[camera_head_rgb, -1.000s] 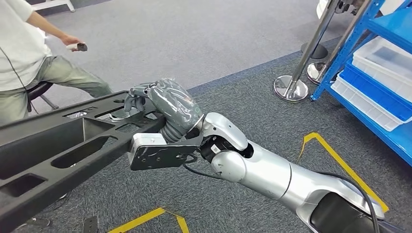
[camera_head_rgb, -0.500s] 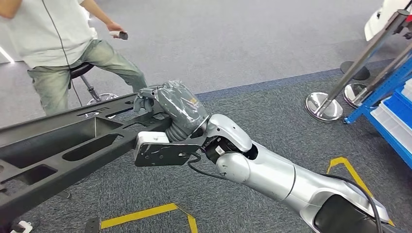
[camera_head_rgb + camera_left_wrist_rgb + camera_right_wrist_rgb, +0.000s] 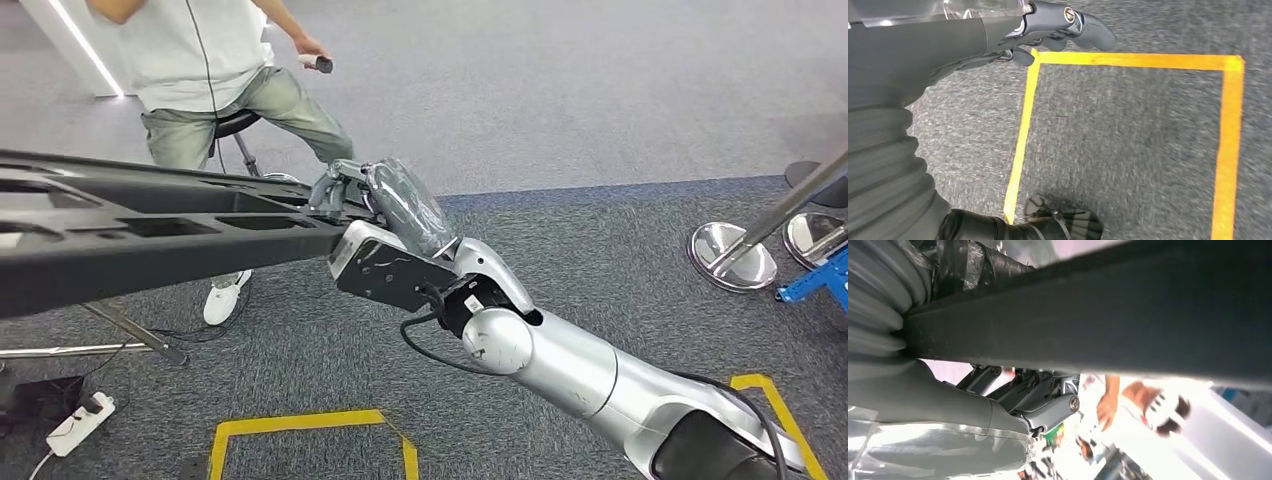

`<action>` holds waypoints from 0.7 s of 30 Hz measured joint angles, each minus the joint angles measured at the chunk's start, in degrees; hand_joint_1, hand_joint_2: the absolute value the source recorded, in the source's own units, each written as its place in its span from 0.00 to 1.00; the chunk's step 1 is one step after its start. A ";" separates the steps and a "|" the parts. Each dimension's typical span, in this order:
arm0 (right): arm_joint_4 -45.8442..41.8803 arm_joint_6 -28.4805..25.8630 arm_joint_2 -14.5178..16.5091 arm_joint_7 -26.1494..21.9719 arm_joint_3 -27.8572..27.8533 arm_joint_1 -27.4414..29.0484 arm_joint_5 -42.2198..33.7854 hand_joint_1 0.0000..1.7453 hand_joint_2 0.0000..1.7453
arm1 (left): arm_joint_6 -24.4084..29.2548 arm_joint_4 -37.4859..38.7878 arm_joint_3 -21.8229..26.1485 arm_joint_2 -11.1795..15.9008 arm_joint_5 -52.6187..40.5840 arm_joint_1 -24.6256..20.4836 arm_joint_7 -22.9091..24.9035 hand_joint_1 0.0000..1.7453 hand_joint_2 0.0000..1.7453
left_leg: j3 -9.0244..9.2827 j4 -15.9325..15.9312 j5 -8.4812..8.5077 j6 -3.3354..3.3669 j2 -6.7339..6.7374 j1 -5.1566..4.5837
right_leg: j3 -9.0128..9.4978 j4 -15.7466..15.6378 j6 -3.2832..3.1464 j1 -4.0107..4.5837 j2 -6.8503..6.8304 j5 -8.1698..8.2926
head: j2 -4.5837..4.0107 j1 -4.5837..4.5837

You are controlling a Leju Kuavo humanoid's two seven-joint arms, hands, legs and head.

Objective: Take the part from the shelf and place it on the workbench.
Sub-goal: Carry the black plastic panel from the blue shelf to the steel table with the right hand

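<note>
head view: seated person [image 3: 215, 60] and stanchion bases [image 3: 735, 257] flank held part [image 3: 150, 235].

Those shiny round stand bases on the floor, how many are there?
2. One chrome base sits on the carpet at the right of the head view, and a second base is just beyond it, cut by the picture's edge. More may lie outside the picture.

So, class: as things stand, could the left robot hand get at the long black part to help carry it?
Probably yes. The left robot hand hangs free over the floor holding nothing, and the black part, gripped at one end by the right robot hand, extends bare towards the left side.
</note>
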 joint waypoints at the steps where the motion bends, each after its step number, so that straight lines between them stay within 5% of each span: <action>1: 0.22 0.12 -0.12 -0.07 -0.05 0.07 -0.17 1.00 1.00 | -0.01 0.00 -0.01 0.04 -0.09 -0.13 0.01 0.00 1.00 | 1.76 -3.24 1.04 0.31 1.06 -0.20 | 0.10 0.09 0.29 0.16 -0.59 -0.24 | 0.00 0.03; 3: 0.72 0.83 -0.33 0.03 -0.10 0.08 0.01 1.00 1.00 | -0.05 0.00 -0.07 0.05 -0.19 -0.47 0.03 0.00 1.00 | 3.18 -6.02 1.44 1.12 2.09 -0.69 | 0.41 0.02 0.94 0.49 -1.70 -0.58 | 0.00 0.10; 6: 1.89 4.07 -0.51 1.60 -0.07 -0.11 1.70 1.00 1.00 | -0.19 0.00 -0.29 0.08 -0.30 -0.60 0.16 0.00 1.00 | 3.52 -6.40 1.62 2.26 -0.09 -0.79 | 0.94 0.04 1.93 0.48 -2.55 -1.25 | 0.00 0.23; 8: 2.80 6.69 -0.55 2.85 0.08 -0.32 3.41 1.00 1.00 | -0.30 0.00 -0.36 0.09 -0.46 -0.70 0.32 0.00 1.00 | 4.00 -6.90 1.78 2.97 -1.36 -0.57 | -0.30 3.32 2.26 0.20 0.00 -3.34 | 0.01 0.43; 10: 3.89 8.48 -0.58 3.39 0.40 -0.16 4.65 1.00 1.00 | -0.36 0.00 -0.39 0.08 -0.61 -0.98 0.44 0.00 1.00 | 4.07 -7.01 1.73 3.43 -2.77 -0.50 | -3.97 10.71 2.25 0.08 3.00 -6.57 | 0.01 0.57; 12: 5.12 9.23 -0.59 3.53 0.89 0.44 5.33 1.00 1.00 | -0.38 0.00 -0.51 0.07 -0.66 -1.15 0.47 0.00 1.00 | 4.07 -6.89 1.64 3.61 -4.55 -0.58 | -7.18 15.74 2.20 0.15 3.90 -7.50 | 0.01 0.58; 14: 6.07 9.34 -0.58 3.55 1.39 0.87 5.74 1.00 1.00 | -0.38 0.00 -0.72 0.06 -0.66 -1.09 0.48 0.00 1.00 | 4.09 -6.60 1.49 3.57 -6.36 -0.63 | -6.65 12.75 1.99 0.13 4.33 -4.26 | 0.00 0.60; 16: 6.68 9.32 -0.58 3.45 1.75 0.97 5.98 1.00 1.00 | -0.38 0.00 -0.90 0.03 -0.67 -1.05 0.49 0.00 1.00 | 3.87 -6.10 1.21 3.25 -7.99 -0.64 | -3.88 5.51 1.68 -0.06 6.51 -0.33 | 0.00 0.58; 18: 7.14 9.29 -0.56 3.23 1.94 1.11 6.06 1.00 1.00 | -0.37 0.00 -1.03 -0.01 -0.67 -1.06 0.48 0.00 1.00 | 3.34 -5.70 1.09 2.66 -9.41 -0.47 | -2.17 1.60 1.50 -0.17 8.42 0.83 | 0.00 0.56; 21: 7.72 9.28 -0.44 3.09 2.02 1.45 6.27 1.00 1.00 | -0.34 -0.01 -1.16 0.00 -0.68 -0.49 0.50 0.00 1.00 | 2.90 -5.79 1.26 1.54 -10.47 -0.05 | -1.49 0.74 0.89 0.02 7.17 0.80 | 0.00 0.54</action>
